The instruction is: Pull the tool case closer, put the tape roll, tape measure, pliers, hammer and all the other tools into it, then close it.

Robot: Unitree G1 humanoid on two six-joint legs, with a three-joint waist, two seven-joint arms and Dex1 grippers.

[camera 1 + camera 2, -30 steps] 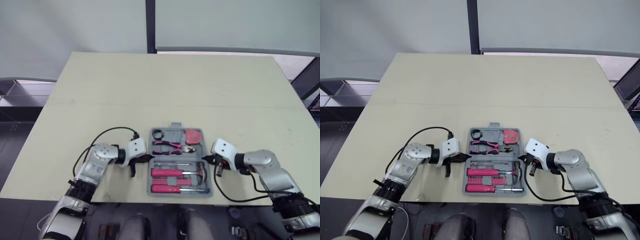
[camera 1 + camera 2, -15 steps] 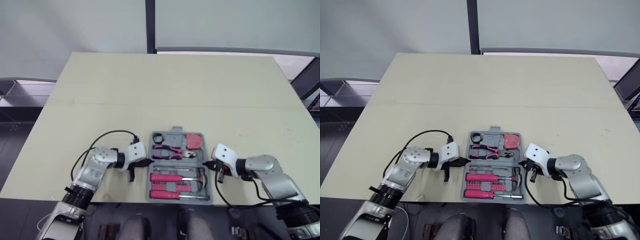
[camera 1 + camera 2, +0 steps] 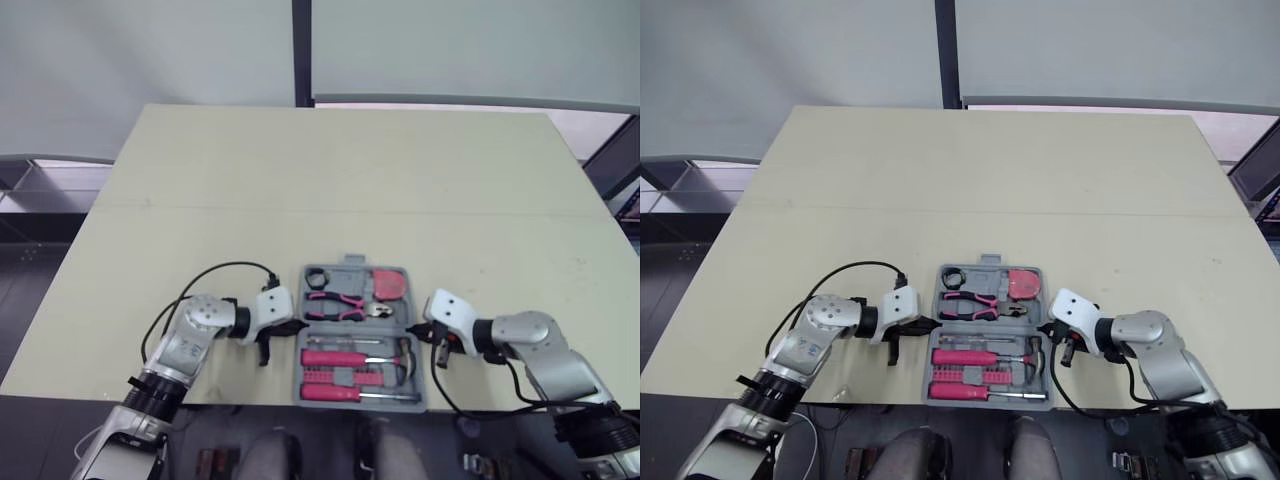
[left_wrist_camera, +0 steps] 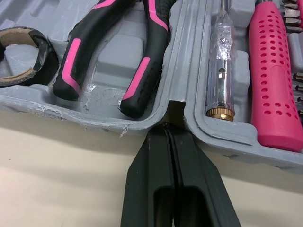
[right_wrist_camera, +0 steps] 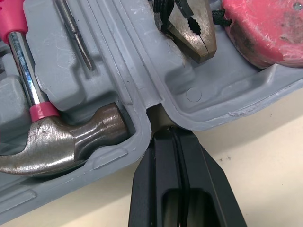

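Left end effector, closed, touches tool case holding hammer, pliers.

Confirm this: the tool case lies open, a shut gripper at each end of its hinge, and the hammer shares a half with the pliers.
Wrong on the hammer: it lies in the near half of the tool case, the pliers in the far half, as the left eye view shows. The rest stands: case open, left gripper and right gripper shut at its hinge ends.

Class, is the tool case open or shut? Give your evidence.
Open: the tool case lies spread flat, both halves face up, with pliers and hammer showing inside.
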